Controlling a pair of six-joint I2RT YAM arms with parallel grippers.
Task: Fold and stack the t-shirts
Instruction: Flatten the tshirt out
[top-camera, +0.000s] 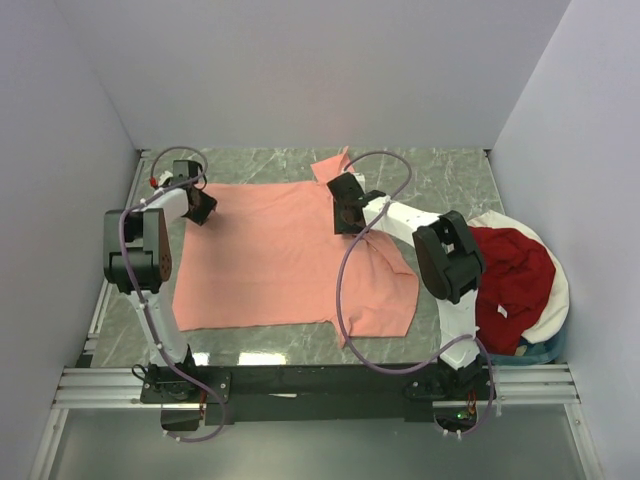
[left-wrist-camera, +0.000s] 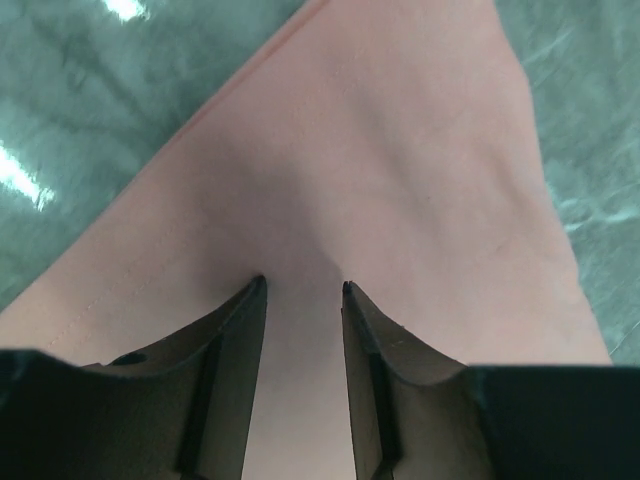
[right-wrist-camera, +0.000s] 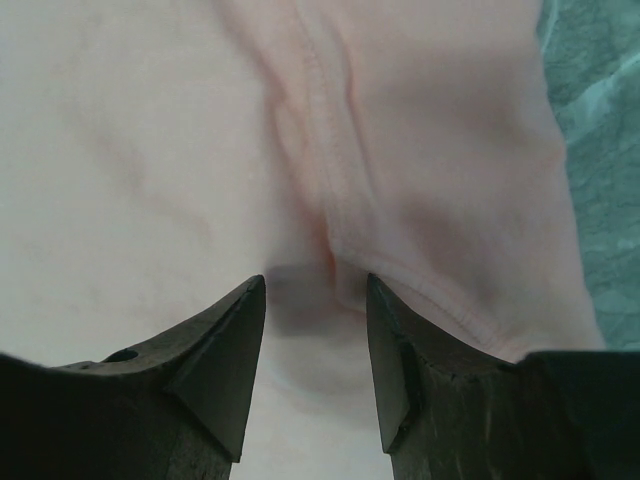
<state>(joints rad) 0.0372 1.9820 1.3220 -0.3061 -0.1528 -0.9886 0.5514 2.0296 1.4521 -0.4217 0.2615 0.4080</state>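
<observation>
The salmon-pink t-shirt (top-camera: 280, 260) lies spread flat on the green marbled table (top-camera: 440, 175). My left gripper (top-camera: 200, 207) is down on its far left corner. In the left wrist view the left gripper (left-wrist-camera: 305, 285) has its jaws apart, tips pressed on the pink cloth (left-wrist-camera: 400, 150), which lies smooth between them. My right gripper (top-camera: 345, 215) sits on the shirt's far right part, near the sleeve. Seen from the wrist, the right gripper (right-wrist-camera: 316, 282) is open too, with a stitched hem fold (right-wrist-camera: 335, 200) running to the gap. A dark red t-shirt (top-camera: 512, 270) lies crumpled in the basket.
The white-rimmed round basket (top-camera: 555, 300) stands at the table's right edge, beside the right arm's base. White walls close in the table on the left, back and right. A rail runs along the near edge (top-camera: 300, 380).
</observation>
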